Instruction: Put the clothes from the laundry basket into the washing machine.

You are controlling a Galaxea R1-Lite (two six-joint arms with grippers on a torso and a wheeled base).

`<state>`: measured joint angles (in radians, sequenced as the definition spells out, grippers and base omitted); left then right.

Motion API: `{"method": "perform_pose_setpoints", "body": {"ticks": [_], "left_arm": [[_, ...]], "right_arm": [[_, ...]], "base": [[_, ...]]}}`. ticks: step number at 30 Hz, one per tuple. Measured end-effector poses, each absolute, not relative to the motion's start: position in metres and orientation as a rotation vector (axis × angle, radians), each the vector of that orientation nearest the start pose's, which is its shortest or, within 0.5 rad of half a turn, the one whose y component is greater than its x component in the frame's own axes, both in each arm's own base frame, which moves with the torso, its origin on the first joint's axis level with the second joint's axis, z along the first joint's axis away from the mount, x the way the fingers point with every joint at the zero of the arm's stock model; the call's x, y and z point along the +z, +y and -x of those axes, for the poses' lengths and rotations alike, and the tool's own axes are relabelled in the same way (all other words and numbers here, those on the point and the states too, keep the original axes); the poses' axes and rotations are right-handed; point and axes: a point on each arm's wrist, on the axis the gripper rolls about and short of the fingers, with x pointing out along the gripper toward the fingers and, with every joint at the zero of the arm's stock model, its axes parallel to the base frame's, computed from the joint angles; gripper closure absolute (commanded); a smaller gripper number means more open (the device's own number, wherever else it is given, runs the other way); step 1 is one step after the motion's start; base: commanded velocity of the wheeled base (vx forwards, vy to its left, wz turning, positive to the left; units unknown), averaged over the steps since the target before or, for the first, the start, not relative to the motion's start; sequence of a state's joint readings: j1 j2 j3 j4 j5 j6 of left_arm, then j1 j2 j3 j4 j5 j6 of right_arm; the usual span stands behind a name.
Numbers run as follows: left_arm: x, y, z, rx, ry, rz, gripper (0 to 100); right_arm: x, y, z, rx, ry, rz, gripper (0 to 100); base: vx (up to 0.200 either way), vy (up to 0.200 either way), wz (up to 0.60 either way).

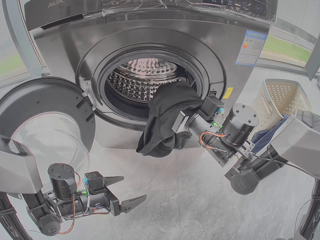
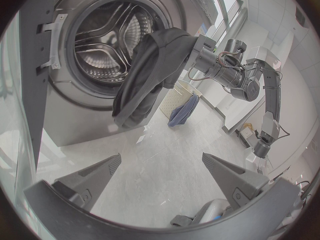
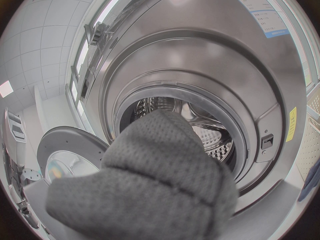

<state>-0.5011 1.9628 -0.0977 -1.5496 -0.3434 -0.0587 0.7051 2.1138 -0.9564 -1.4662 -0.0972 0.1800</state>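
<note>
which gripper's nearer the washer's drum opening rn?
Right. The right gripper, draped in the black garment, is at the drum opening's lower right rim. The left gripper hangs open, low by the open door, well off from it.

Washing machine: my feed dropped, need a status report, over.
Left gripper open, empty, low near open door. Right arm carries black garment at drum mouth, mostly hanging outside. Blue garment hangs on laundry basket.

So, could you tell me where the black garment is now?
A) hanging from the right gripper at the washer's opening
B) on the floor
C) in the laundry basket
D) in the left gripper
A: the black garment drapes over the right gripper at the open drum.
</note>
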Motion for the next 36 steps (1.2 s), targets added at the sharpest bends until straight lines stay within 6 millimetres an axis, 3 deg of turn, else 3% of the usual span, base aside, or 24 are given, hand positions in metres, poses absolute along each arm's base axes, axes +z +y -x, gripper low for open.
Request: {"method": "perform_pose_setpoints", "body": {"ticks": [16, 26, 36], "left_arm": [[0.087, -0.165, -0.257, -0.864, 0.088, 0.080, 0], [0.079, -0.192, -0.289, -0.851, 0.035, 0.089, 0], [0.061, -0.202, -0.320, -0.792, 0.017, 0.095, 0]], "right_arm": [[0.151, 0.267, -0.287, 0.674, -0.204, -0.293, 100], [0.146, 0.273, -0.282, 0.694, -0.188, -0.289, 100], [0.144, 0.280, -0.273, 0.723, -0.175, -0.290, 100]], "base": [[0.000, 0.000, 0.00], [0.000, 0.000, 0.00], [0.000, 0.000, 0.00]]}}
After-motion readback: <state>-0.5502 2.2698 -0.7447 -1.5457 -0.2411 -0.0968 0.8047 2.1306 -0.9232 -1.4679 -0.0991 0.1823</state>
